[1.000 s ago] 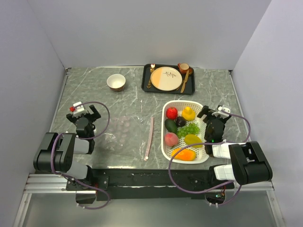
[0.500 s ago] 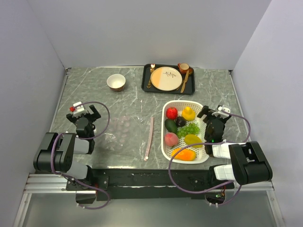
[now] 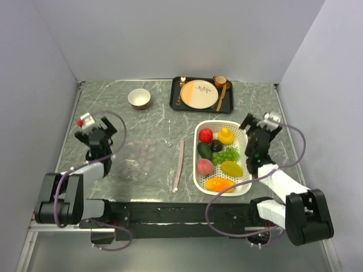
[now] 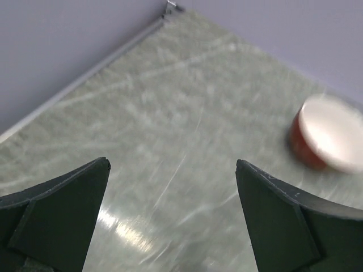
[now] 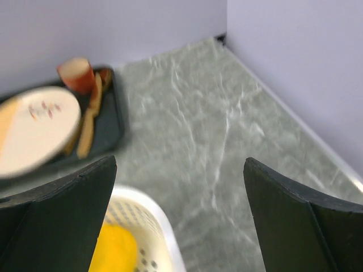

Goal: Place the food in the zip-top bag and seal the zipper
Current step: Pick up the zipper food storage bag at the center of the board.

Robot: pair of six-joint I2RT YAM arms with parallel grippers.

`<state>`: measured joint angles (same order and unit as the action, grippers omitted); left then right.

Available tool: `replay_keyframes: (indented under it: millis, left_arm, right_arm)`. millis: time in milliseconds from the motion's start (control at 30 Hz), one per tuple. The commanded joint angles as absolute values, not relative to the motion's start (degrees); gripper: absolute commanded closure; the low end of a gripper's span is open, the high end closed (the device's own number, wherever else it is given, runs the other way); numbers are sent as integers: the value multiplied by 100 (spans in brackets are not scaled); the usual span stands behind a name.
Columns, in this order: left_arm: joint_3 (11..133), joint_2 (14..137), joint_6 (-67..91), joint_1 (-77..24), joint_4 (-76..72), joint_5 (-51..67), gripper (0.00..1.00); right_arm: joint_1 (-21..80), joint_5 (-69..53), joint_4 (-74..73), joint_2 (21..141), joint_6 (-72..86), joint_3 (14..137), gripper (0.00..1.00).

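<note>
Right gripper (image 5: 180,160) is hanging with jaws spread wide, holding nothing, just right of the white basket (image 3: 196,148). The food (image 3: 227,154) is all sitting in that basket, with strawberry (image 3: 206,135) and yellow piece (image 3: 226,136) at its far end. Left gripper (image 4: 172,162) is likewise gaping empty, left of the zip-top bag (image 3: 140,160) lying flat between the arms. The zipper (image 3: 179,165) is running near-to-far along the bag's right edge, facing the basket. Right arm is sitting nearer the food, left arm nearer the bag. Basket wall is standing between claw and fruit, so a reach from above is looking best. Bowl (image 3: 139,98) and tray (image 3: 195,110) are lying well apart at the back
</note>
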<state>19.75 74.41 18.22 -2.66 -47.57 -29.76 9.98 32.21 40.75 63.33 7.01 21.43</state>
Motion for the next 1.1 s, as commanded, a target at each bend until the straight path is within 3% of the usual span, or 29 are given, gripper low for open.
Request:
replay_keyframes:
  millis: [0,100,500,900,1067]
  left_arm:
    - [3783,6979,3039,-264,-1332,-3604,1]
    - [4628,7031,3691,-246,427,-3411,1]
    - [4851,6258,3313,-193,1018,648,1]
    - [4456,5651,3437,-526,1643,914,1]
    - [4553,5607,3498,-1343,2099,9,1]
  right_arm:
    - [1037,3508,1664,5994,1247,3330,0]
    - [1037,3323,898,5880,1555,3638,0]
    - [1046,626,-464,5238,2013,4297,0]
    - [1037,18,-1239,5097,1995,4500,0]
    - [1037,-527,-1467,5352,2004,4719,0]
